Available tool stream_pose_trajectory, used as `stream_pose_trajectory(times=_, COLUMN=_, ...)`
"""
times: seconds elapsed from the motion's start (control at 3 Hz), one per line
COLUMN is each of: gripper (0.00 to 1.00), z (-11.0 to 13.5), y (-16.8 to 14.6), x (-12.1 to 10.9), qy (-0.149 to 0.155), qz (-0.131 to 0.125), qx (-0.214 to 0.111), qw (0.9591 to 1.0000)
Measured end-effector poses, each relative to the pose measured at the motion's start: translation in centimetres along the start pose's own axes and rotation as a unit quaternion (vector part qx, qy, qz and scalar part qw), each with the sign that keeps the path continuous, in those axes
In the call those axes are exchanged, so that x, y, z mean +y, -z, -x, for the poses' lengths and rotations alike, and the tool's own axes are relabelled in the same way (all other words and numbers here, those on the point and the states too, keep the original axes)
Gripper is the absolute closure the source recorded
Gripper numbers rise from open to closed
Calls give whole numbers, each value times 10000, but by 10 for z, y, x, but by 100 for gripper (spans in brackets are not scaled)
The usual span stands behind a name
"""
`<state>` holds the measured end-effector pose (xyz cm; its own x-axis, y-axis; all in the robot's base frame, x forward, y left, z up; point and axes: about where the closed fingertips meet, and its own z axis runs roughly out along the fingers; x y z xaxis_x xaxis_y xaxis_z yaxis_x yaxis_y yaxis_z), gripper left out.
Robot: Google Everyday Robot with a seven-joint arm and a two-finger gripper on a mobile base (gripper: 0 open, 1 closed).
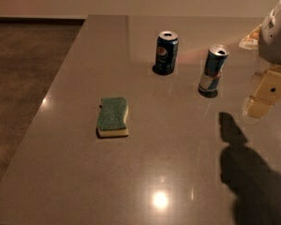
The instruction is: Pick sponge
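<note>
The sponge (112, 116) lies flat on the grey-brown table (75, 182), left of the middle, its green scouring top up over a pale yellow base. My gripper (266, 95) hangs above the table at the right edge of the view, well to the right of the sponge and apart from it. It holds nothing that I can see. Its shadow (248, 172) falls on the table at the lower right.
A dark blue soda can (166, 53) stands upright behind the sponge. A slimmer blue and silver can (214, 70) stands to its right, close to my gripper. A pale finger of my gripper hangs at the far right. The table's left edge borders a dark floor (23, 69).
</note>
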<state>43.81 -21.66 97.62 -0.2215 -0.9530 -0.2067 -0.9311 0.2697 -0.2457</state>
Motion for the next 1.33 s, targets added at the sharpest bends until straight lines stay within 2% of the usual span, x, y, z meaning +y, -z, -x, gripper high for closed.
stream_pose_trajectory(times=0.33, gripper=0, z=0, y=0, x=0, qy=0, qz=-1, qx=0, qw=10000)
stream_pose_trajectory(times=0.67, gripper=0, z=18, y=-5, x=2, qy=-5, qz=97, qx=-245, qw=9997)
stream_pose_trajectory(times=1.0, gripper=0, z=58, y=-17, x=9, qy=-23, qz=300, qx=-563, qw=9980)
stream_pose_trajectory(times=1.33, gripper=0, z=118, y=-35, x=26, qy=-117, qz=500, qx=-673, qw=9964)
